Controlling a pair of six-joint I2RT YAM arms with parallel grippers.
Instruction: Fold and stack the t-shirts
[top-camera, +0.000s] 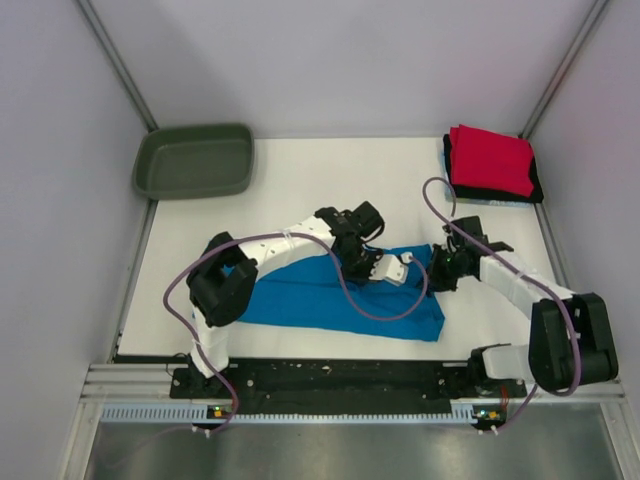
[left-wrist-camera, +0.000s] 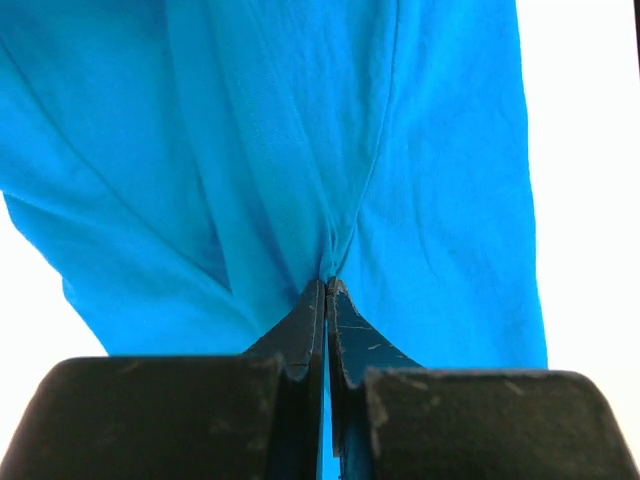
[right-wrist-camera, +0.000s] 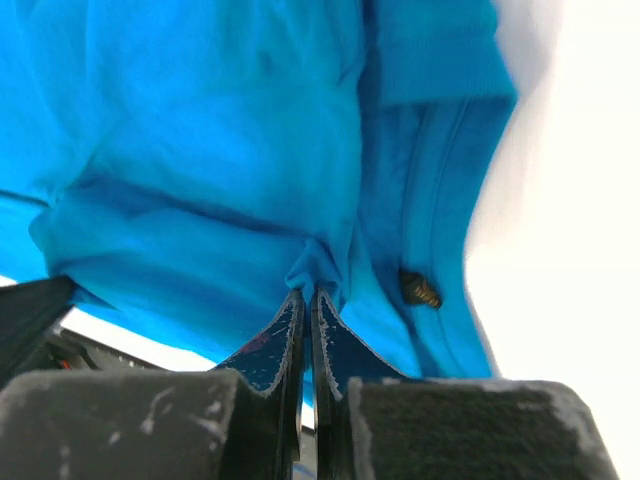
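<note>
The turquoise-blue t-shirt (top-camera: 330, 300) lies spread along the near half of the white table. My left gripper (top-camera: 375, 262) is down on it near the middle, shut on a pinch of blue cloth (left-wrist-camera: 330, 262). At the shirt's right end my right gripper (top-camera: 440, 268) is also shut on a fold of the same shirt (right-wrist-camera: 315, 262). A folded red t-shirt (top-camera: 490, 158) rests on a folded black one (top-camera: 537, 188) at the far right corner.
A dark olive-green plastic tub (top-camera: 194, 160) stands at the far left corner. White enclosure walls rise on three sides. Purple cables loop from both arms over the shirt.
</note>
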